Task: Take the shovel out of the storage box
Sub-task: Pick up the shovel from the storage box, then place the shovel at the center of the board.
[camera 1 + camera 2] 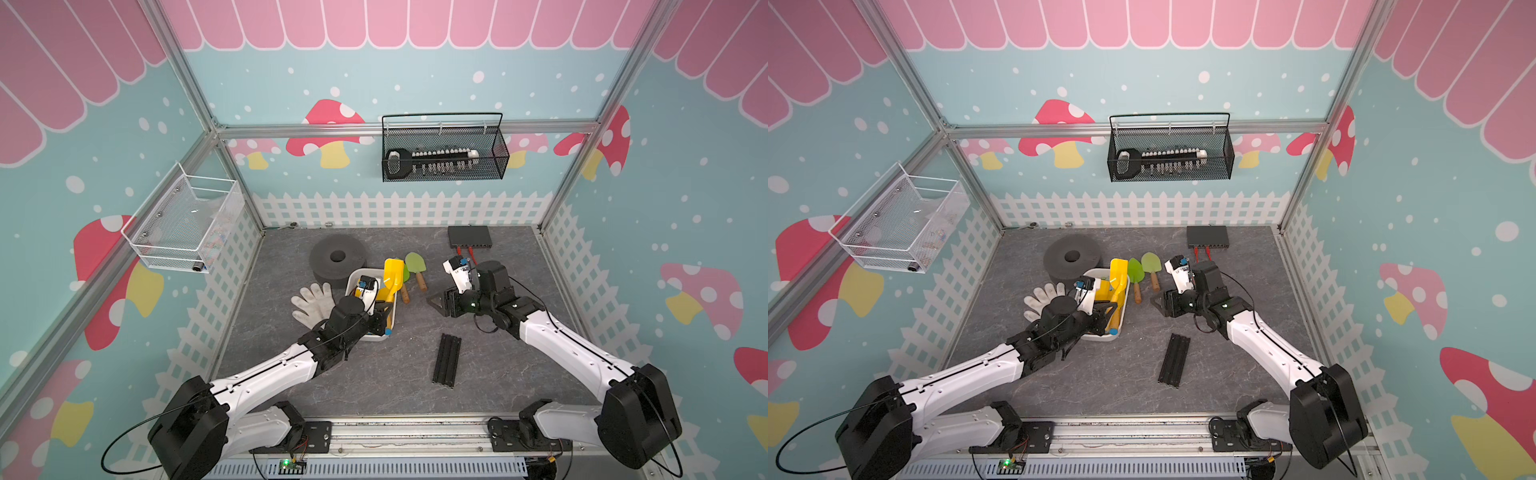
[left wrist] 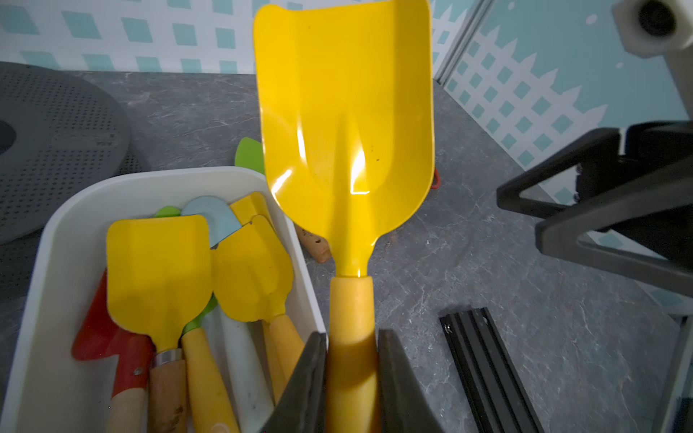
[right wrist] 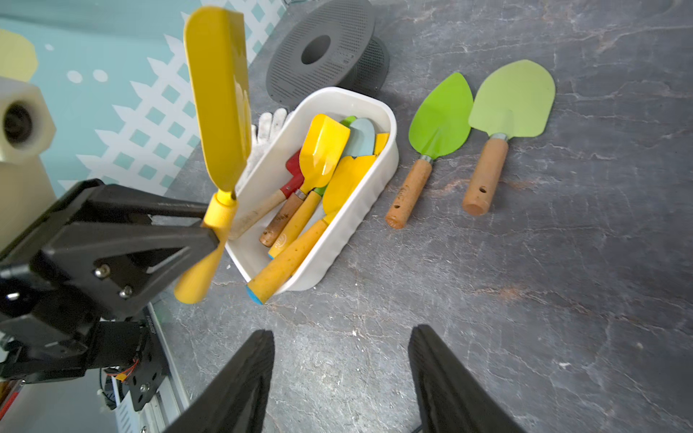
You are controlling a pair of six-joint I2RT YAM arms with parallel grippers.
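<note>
The left gripper (image 2: pixel 350 333) is clamped on the mid-handle of the yellow shovel (image 2: pixel 347 123), which is held aloft with its blade uppermost, above the rim of the storage box (image 2: pixel 165 176). The storage box, a white tub, is set on the grey tabletop (image 3: pixel 562 262); further shovels are kept in it, with yellow, red and pale blue blades visible. The right gripper (image 3: pixel 341 329) is held over bare tabletop near the box, its jaws parted wide and nothing between them. A bright green trowel (image 3: pixel 440 116) and a paler green trowel (image 3: pixel 512 101), both wooden-handled, are laid side by side just beside the box. A white glove (image 1: pixel 311 303), a grey perforated ring (image 1: pixel 324 266) and a black rail (image 1: pixel 447 359) are also laid on the tabletop.
</note>
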